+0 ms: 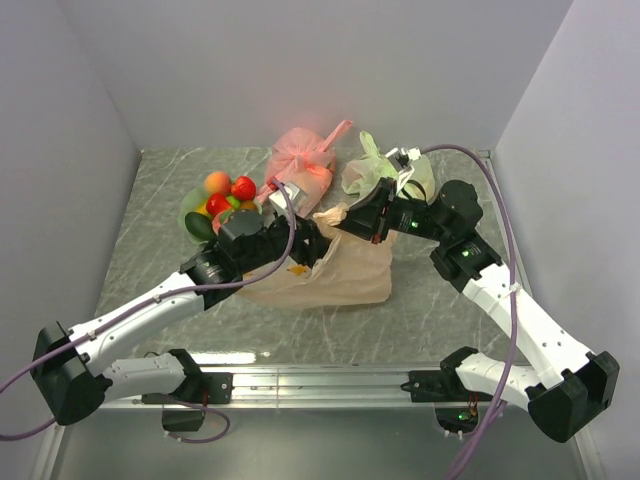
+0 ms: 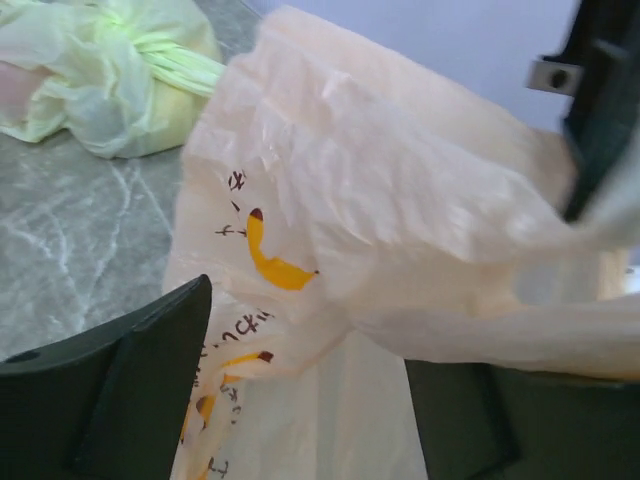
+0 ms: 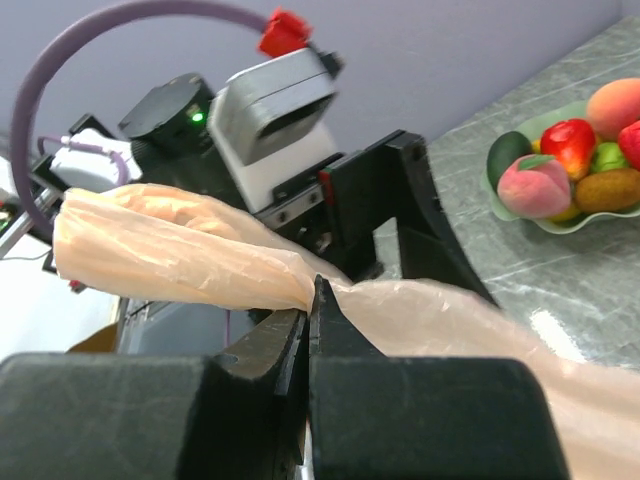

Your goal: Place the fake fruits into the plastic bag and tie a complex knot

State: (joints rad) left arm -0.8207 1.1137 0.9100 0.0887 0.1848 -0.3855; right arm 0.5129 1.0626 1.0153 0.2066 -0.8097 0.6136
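Observation:
The pale orange plastic bag [image 1: 335,278] lies in the middle of the table with its mouth lifted. My right gripper [image 1: 352,222] is shut on one handle strip [image 3: 200,260] and holds it taut, seen close in the right wrist view [image 3: 312,292]. My left gripper [image 1: 312,246] is open at the bag's left top; in its wrist view [image 2: 310,345] the banana-printed plastic [image 2: 330,230] hangs between the spread fingers. The fake fruits [image 1: 228,192] sit in the pale green dish, also in the right wrist view [image 3: 565,165]. No knot shows on the orange bag.
The pale green dish [image 1: 186,212] stands at the back left. A pink-red tied bag [image 1: 300,162] and a light green tied bag [image 1: 372,176] sit behind the orange bag; the green one shows in the left wrist view [image 2: 110,80]. Walls close three sides.

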